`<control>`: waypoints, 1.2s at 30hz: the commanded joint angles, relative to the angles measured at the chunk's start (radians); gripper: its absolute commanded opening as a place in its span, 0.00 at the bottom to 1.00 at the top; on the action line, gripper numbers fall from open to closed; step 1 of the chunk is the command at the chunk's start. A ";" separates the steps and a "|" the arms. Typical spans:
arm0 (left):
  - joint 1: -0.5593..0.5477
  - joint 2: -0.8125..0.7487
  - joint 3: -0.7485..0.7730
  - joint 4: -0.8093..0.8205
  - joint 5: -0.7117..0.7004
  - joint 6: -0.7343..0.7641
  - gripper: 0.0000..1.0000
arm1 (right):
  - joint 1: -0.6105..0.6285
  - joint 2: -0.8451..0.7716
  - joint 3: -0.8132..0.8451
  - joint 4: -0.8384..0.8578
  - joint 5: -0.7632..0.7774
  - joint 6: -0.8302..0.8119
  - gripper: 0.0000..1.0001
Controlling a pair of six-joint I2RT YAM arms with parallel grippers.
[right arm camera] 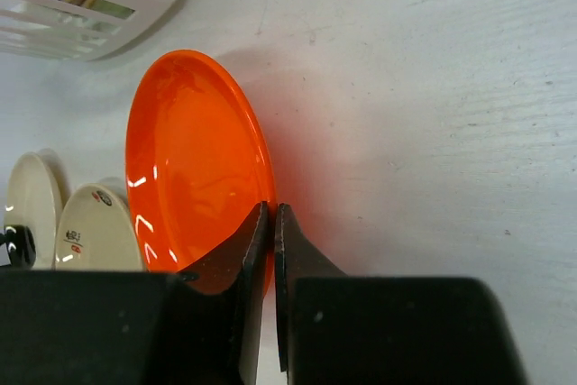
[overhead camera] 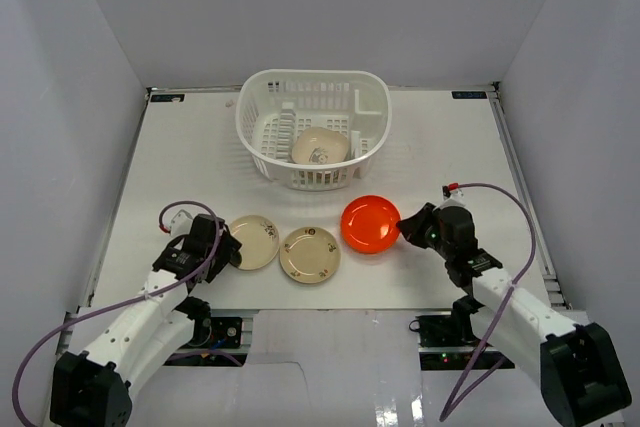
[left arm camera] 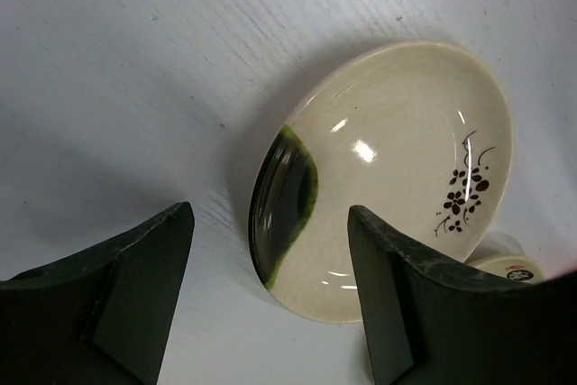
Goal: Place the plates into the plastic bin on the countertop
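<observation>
On a white worktop (overhead camera: 450, 147) walled in pale grey, the right arm's fingers (right arm camera: 236, 263) are clamped together on the rim of a glossy red-orange plate (right arm camera: 194, 160). The plate is tilted, its gripped side raised off the worktop, just in front of the plastic bin (overhead camera: 247, 132) and slightly to its right. The left arm's fingers (left arm camera: 135, 286) stand wide apart and hold nothing, set at the edge of a round cream plate (left arm camera: 397, 160) with a dark flower sprig and a green-black patch on its rim. A second cream plate (overhead camera: 310, 254) sits between that one and the red-orange plate, the three forming a row near the arms. Inside the white lattice bin, toward the far side of the worktop, rests one cream dish (overhead camera: 320, 147).
</observation>
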 commanded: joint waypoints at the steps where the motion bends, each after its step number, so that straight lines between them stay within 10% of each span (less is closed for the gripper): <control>1: 0.004 0.012 -0.031 0.145 0.009 -0.007 0.79 | -0.005 -0.129 0.044 -0.119 0.050 -0.035 0.08; 7: 0.004 0.038 -0.082 0.230 0.020 0.015 0.61 | -0.005 -0.242 0.126 -0.275 0.026 -0.062 0.08; 14: 0.004 -0.014 -0.093 0.212 0.008 0.045 0.00 | -0.005 -0.308 0.311 -0.344 -0.085 -0.046 0.08; 36: 0.004 -0.212 0.459 0.087 0.127 0.303 0.00 | 0.033 0.718 1.165 -0.183 -0.031 -0.210 0.08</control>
